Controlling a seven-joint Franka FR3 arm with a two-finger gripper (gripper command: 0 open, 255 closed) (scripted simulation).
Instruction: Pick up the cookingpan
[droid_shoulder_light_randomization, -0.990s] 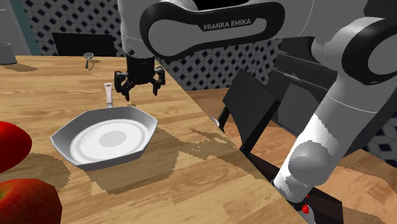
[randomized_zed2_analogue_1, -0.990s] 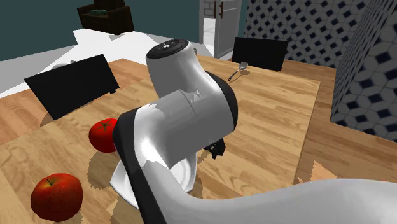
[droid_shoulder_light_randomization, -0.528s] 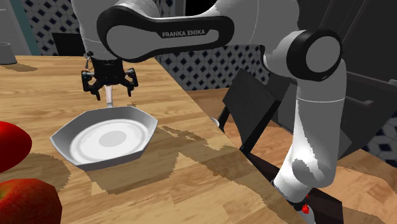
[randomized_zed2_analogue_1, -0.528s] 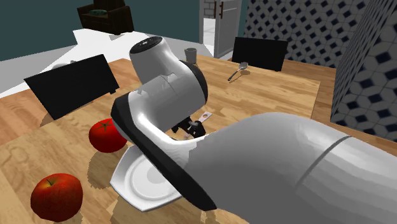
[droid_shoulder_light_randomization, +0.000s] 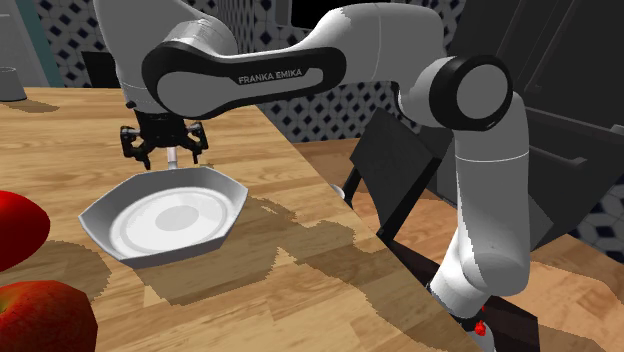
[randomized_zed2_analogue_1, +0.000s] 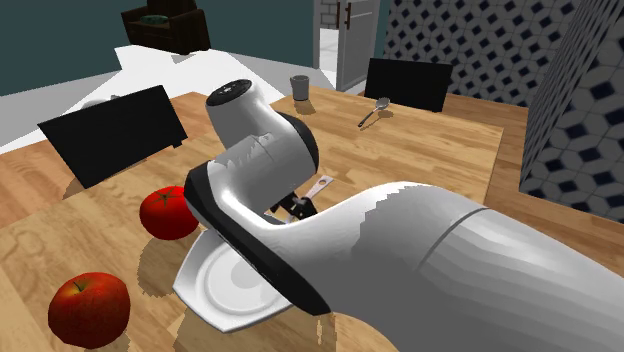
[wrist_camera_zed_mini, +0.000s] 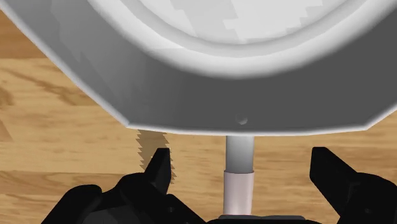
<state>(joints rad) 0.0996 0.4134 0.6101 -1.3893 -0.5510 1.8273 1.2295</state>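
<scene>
On the wood surface (droid_shoulder_light_randomization: 300, 275) in the shoulder view sits the pan (droid_shoulder_light_randomization: 165, 218), toward the view's left. It has a rim with flat sides and corners. It is grey outside and white inside, with a grey circle in the middle. Its handle (droid_shoulder_light_randomization: 173, 158) is a thin, straight stick that points away from the pan, toward the far side of the surface. The black hand (droid_shoulder_light_randomization: 163, 150) hangs right over that handle, close to the rim. A red tomato and a red apple lie at the view's left edge, and a grey cup (droid_shoulder_light_randomization: 10, 82) stands far back.

From the second exterior view, the big white arm hides a lot. The pan lies low in the picture, and the handle pokes out past the arm, toward a spoon (randomized_zed2_analogue_1: 375, 110) far off.

From the wrist view, the pan's grey wall is just ahead of the hand. The handle runs straight from that wall back to the hand, grey near the pan and white further along. The two fingers (wrist_camera_zed_mini: 159, 167) stand apart, one on each side of the handle. They do not touch it, so the hand is released and holds nothing. I think the next move is to go a bit lower and squeeze across the thin handle. It looks smooth, so it could slip or let the pan tip.
</scene>
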